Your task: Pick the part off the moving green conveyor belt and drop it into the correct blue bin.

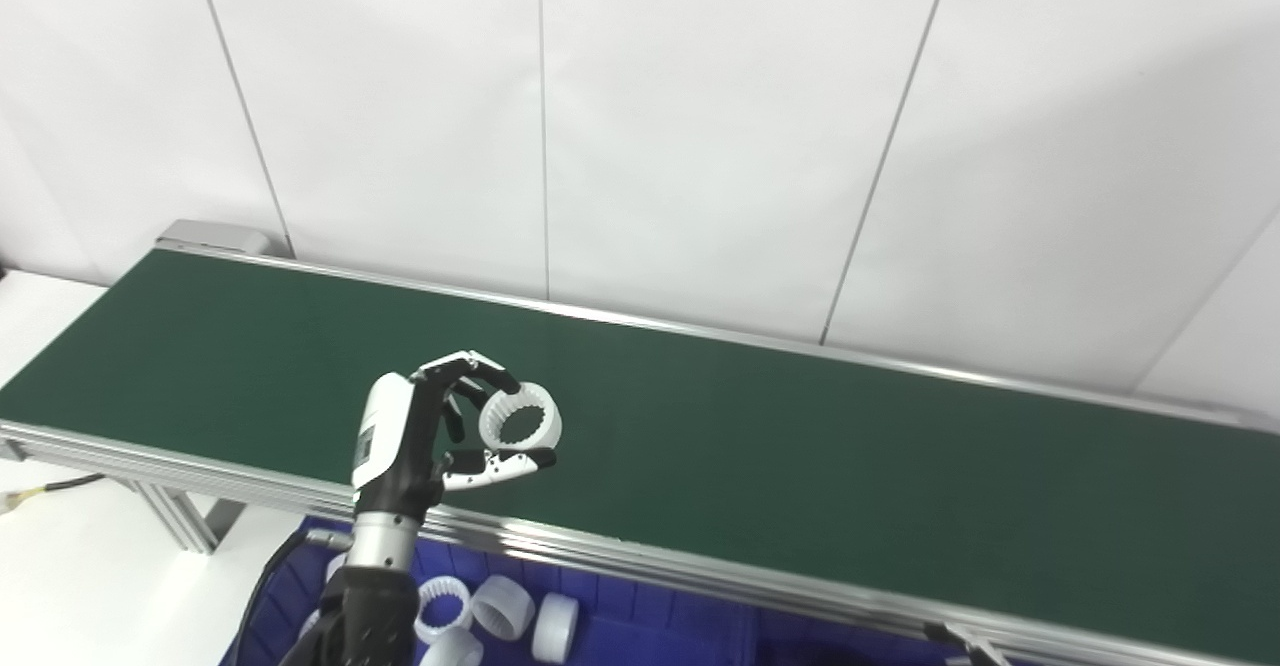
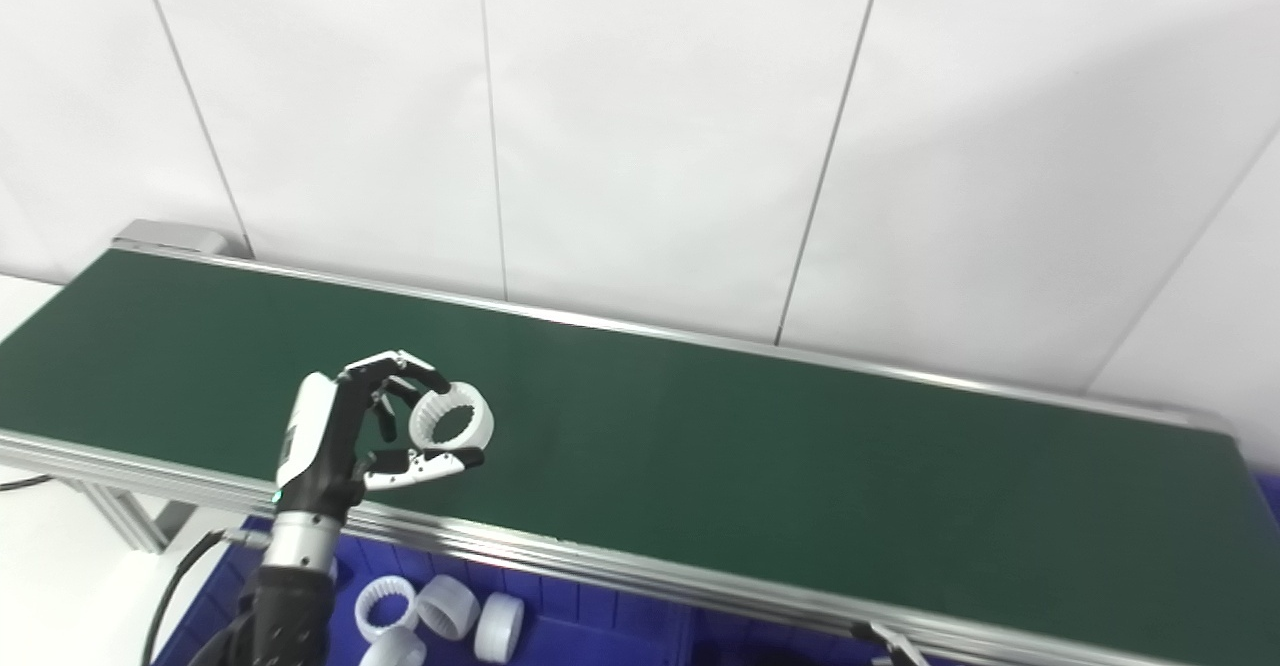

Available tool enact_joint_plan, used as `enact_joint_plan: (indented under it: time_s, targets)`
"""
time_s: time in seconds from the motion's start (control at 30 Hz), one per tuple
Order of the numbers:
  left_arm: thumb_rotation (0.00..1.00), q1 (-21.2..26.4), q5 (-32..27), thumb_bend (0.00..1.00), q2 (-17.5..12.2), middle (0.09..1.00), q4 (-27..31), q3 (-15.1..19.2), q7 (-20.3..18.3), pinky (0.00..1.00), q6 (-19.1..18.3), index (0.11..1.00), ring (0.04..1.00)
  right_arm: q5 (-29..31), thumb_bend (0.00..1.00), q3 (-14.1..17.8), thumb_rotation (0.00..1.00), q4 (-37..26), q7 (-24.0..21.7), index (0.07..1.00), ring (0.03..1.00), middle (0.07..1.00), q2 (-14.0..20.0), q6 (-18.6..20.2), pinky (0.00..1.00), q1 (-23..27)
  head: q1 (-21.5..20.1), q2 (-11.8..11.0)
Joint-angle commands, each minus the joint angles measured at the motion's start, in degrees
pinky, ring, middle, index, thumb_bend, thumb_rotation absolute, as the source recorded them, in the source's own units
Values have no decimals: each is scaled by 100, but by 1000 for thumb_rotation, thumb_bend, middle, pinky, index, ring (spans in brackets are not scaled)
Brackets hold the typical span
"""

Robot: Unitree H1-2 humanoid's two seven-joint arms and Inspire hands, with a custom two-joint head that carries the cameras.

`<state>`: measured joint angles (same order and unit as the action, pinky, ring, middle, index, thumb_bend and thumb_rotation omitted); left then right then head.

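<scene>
Over the near part of the belt (image 1: 700, 446), a white toothed ring (image 1: 520, 417) is held by the left hand (image 1: 420, 436), pinched between fingertip above and thumb below, the other fingers curled clear. It is carried above the belt so that it can be brought back. Below, the blue bin (image 1: 640, 616) already holds like rings (image 1: 500, 606), so it is judged the right one. Only the fingertips of the right hand are seen.

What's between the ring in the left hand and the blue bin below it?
The conveyor's aluminium front rail and a strip of green belt separate the held ring from the blue bin; nothing else, in both eye views.
</scene>
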<state>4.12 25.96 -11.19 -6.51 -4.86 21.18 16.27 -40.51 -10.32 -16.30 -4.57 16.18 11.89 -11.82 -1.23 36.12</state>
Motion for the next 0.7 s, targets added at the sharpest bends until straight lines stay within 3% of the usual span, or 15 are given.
enact_joint_plan:
  time_s: [0.0, 0.17, 0.3, 0.53, 0.67]
  targets:
    - [0, -86, -150, 511, -115, 422, 79, 46, -114, 241, 344, 494, 298, -56, 795, 42, 294, -138, 55, 818, 651, 679, 23, -66, 603, 79, -124, 135]
    - [0, -395, -343, 512, -158, 438, -82, 27, -437, 262, 589, 492, 319, -95, 808, 29, 389, -109, -25, 819, 657, 683, 23, -1, 592, 192, -362, 445]
    - [0, -586, -377, 511, -98, 429, -121, 65, -567, 230, 582, 490, 291, -98, 820, 63, 382, -215, -173, 818, 647, 682, -4, 123, 571, 238, -404, 635]
    - [0, -907, -387, 508, -109, 411, -394, 107, -626, 204, 800, 489, 261, -138, 814, 100, 403, -302, -295, 823, 641, 681, -38, 196, 557, 269, -391, 742]
    - [0, -1058, -206, 508, -143, 417, -533, 131, -585, 209, 728, 491, 269, -139, 814, 130, 394, -325, -325, 820, 635, 677, -70, 201, 550, 266, -414, 751]
